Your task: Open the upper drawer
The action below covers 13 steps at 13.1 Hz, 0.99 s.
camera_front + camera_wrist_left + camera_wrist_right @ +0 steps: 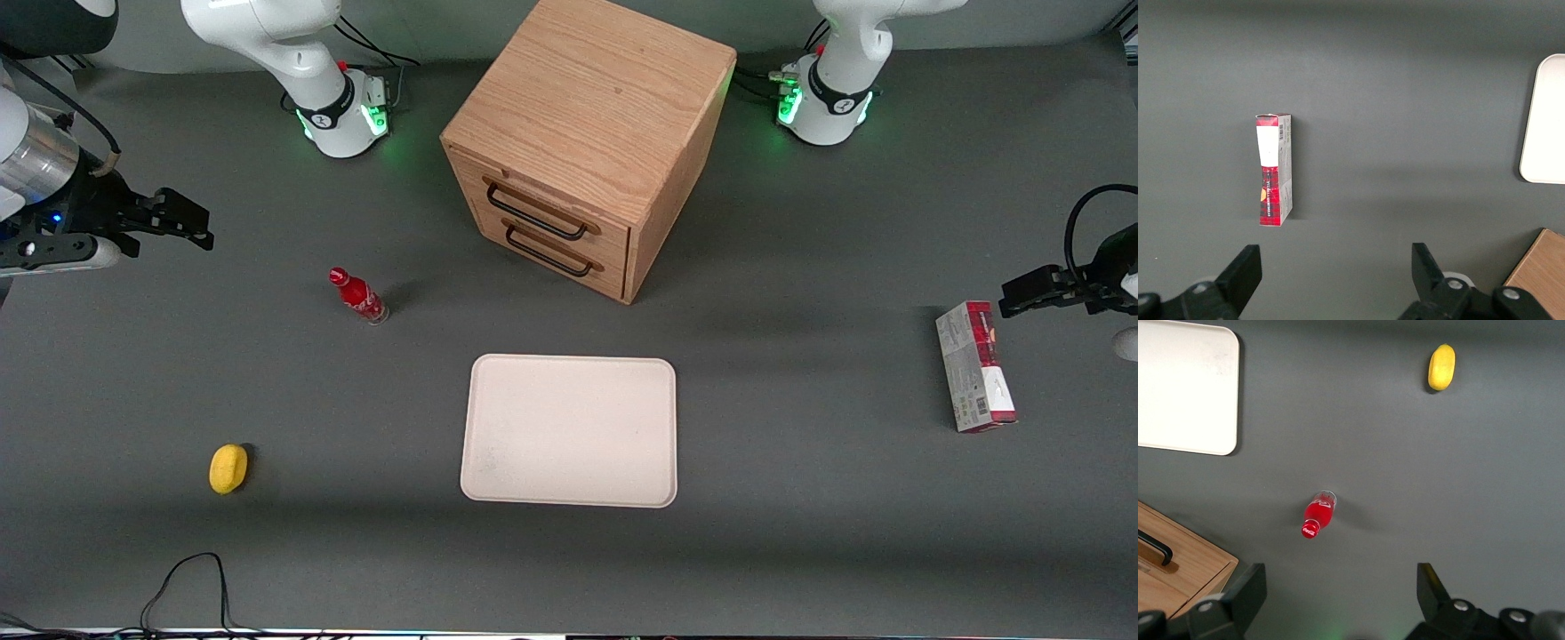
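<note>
Front view shows you the gripper [182,220] hanging above the bench [800,533] at the working arm's end, well apart from the cabinet [591,133], its jaws spread wide and holding nothing. The upper drawer [542,206] is shut, sitting just under the cabinet top with its thin black handle [536,213] above the matching one on the lower drawer [551,252]. Nothing has started yet, so your step is the approach: bring the jaws level with the higher handle, turn them so they straddle the wire near its middle, close, then pull straight out along the drawer's own line, since the cabinet stands at an angle on the bench. Steer past the red bottle [358,296] lying on its side, which is between you and the cabinet front. The yellow lemon [228,468] and the tray [569,430] lie nearer the front camera, clear of your path. Right wrist view gives only a cabinet corner [1178,570], so it cannot tell you which drawer you are lining up on; rely on the front view.
</note>
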Motion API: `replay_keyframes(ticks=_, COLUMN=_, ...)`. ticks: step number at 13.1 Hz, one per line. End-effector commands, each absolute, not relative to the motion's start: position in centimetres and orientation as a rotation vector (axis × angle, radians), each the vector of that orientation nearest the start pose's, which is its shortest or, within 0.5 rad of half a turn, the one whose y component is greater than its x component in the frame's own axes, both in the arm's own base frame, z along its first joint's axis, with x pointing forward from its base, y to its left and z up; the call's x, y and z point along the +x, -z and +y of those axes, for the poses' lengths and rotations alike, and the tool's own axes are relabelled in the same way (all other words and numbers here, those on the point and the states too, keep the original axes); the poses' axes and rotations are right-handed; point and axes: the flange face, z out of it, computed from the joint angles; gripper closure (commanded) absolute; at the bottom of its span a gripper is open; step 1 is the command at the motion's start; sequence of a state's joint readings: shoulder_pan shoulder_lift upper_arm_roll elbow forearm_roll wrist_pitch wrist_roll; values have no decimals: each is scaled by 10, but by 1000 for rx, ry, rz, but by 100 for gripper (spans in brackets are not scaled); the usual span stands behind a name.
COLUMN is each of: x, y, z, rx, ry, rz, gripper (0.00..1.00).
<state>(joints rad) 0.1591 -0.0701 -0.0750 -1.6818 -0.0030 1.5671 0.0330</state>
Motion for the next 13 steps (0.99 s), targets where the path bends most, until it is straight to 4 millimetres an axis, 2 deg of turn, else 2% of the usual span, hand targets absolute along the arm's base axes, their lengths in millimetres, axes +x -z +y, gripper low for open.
replay_keyframes(ticks=1, x=529, y=-615, z=45, rx=-3158, ry=-81, rz=-95, gripper=0)
replay_keyframes(ticks=3, x=530, y=-612, z=46, rx=-3152, ry=-93, rz=-97, gripper=0)
replay_keyframes(ticks=5, x=525, y=-606, z=47, rx=-3152, ry=-185, rz=-106, gripper=0)
replay_keyframes(ticks=8, x=525, y=-607, z=51, rx=-3147, ry=-176, rz=-116, gripper=0)
replay_keyframes(ticks=10, x=532, y=-615, z=56, rx=-3099, ry=-156, rz=-110, gripper=0)
replay_keyframes(ticks=11, x=534, y=-612, z=65, rx=-3095, ry=-166, rz=-131, gripper=0)
replay_keyframes(ticks=13, x=545, y=-607, z=107, rx=-3092, ry=-176, rz=-242, gripper=0)
